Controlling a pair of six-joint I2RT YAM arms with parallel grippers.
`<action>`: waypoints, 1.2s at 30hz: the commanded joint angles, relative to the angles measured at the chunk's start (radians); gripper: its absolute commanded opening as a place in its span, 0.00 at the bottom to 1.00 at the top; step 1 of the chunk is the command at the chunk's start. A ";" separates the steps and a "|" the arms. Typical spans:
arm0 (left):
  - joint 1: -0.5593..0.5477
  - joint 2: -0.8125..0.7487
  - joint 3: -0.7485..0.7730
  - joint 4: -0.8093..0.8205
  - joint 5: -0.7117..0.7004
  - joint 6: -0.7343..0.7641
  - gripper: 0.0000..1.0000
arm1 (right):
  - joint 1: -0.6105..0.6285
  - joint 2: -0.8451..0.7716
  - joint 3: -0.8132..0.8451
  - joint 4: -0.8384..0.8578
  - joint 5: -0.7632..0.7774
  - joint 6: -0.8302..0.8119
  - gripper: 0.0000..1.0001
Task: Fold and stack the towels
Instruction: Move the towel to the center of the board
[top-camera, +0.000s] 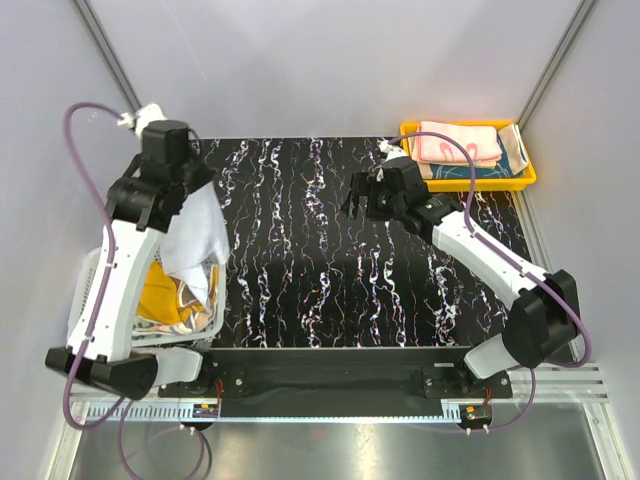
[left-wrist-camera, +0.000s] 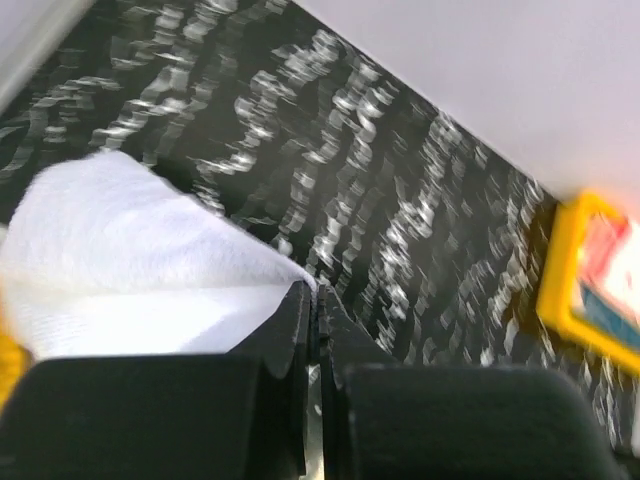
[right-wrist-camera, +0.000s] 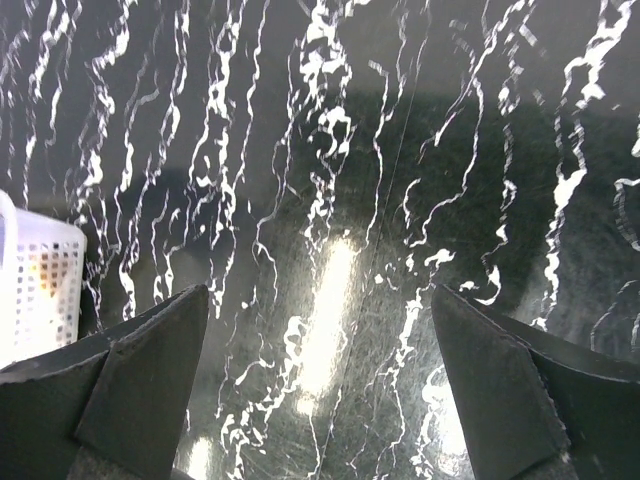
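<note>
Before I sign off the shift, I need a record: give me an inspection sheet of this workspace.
Surface: black, white-veined table.
Job's things: white towel hanging over the basket; yellow towel inside; folded towels in the tray.
Clutter: nothing seen.
Grippers: left gripper shut on white towel; right gripper open, empty, above the table.
Cables: purple cables loop on left and right.
Surroundings: grey walls.

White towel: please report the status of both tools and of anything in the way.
Left tool shut on white towel, hanging above basket. Right tool open, over black table. Orange-yellow towel lies below in basket.
</note>
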 joint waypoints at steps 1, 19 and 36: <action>-0.120 0.098 0.105 -0.038 -0.004 0.049 0.00 | 0.010 -0.067 0.053 -0.009 0.064 -0.010 1.00; -0.390 0.465 0.254 0.083 0.108 0.000 0.00 | 0.038 -0.249 -0.329 0.409 -0.112 0.108 0.97; -0.390 0.513 0.335 0.036 0.118 0.050 0.00 | 0.286 0.283 -0.374 1.170 -0.006 0.138 0.81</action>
